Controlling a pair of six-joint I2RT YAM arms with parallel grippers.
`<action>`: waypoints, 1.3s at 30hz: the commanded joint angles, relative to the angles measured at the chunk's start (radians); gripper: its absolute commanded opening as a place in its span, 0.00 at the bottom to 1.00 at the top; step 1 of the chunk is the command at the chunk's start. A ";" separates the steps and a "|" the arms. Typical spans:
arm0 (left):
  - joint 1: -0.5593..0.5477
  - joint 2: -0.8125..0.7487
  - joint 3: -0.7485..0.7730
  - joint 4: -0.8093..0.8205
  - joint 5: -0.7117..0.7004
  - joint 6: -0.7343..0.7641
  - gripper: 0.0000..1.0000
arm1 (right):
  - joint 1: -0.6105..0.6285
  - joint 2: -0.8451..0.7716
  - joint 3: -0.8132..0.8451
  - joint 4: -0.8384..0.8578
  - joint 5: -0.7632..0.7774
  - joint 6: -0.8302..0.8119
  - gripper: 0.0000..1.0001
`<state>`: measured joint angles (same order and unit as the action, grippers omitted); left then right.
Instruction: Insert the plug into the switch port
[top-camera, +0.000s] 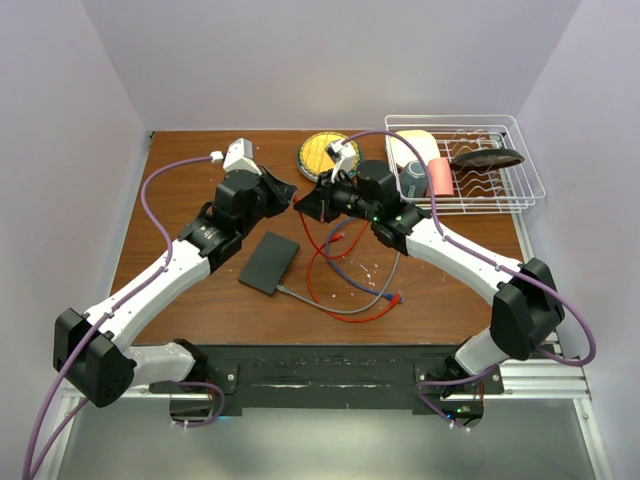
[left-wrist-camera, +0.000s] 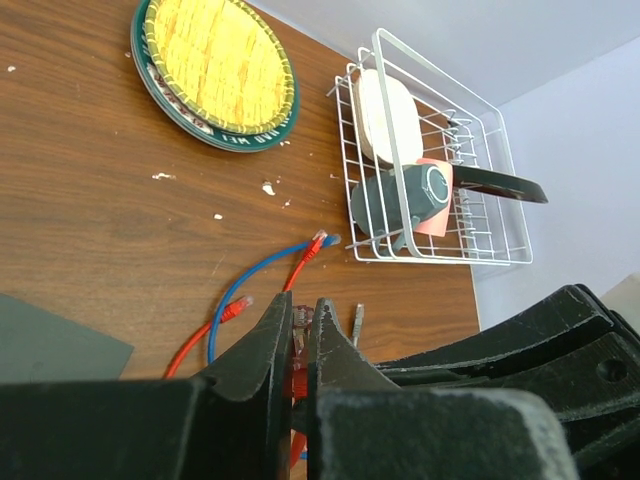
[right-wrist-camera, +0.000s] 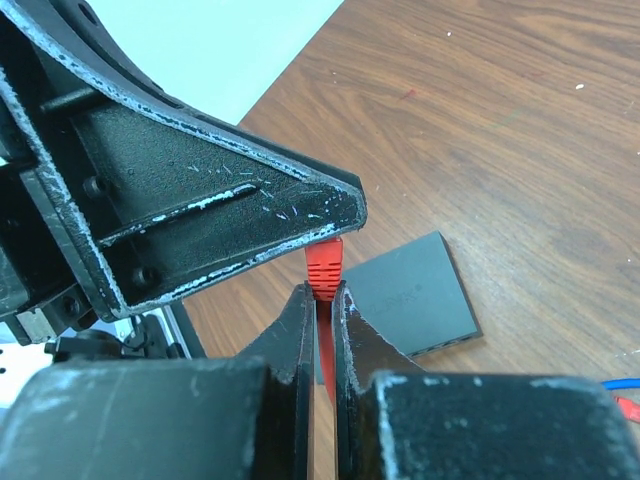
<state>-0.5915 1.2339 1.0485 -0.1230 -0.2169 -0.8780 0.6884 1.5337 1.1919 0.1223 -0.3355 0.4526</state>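
Red plug (right-wrist-camera: 323, 268) held aloft just beyond the switch (top-camera: 270, 262)
The right gripper (right-wrist-camera: 322, 292) pinches the plug; the left gripper (left-wrist-camera: 300, 305) meets it with fingers nearly together, and I cannot tell if they grip. The switch lies flat beneath, base-side of both, its long axis diagonal, nearer the left arm

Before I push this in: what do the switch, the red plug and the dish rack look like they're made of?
Switch: matte dark grey casing, likely plastic; dull, no glare.
Red plug: looks like moulded plastic, with a ribbed surface.
Dish rack: thin white wire, probably coated metal; an even white grid.
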 joint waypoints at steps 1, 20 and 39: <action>-0.007 -0.022 0.013 0.054 0.020 0.027 0.26 | 0.003 -0.009 0.035 0.002 0.015 -0.034 0.00; 0.266 0.074 0.082 -0.161 0.206 0.261 0.85 | 0.003 -0.067 -0.094 -0.174 0.090 -0.203 0.00; 0.321 0.190 -0.195 -0.144 0.246 0.344 0.84 | 0.206 0.134 -0.078 -0.217 0.256 -0.322 0.00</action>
<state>-0.2794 1.4124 0.8833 -0.3027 0.0223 -0.5735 0.8555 1.6516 1.0878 -0.0944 -0.1490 0.1776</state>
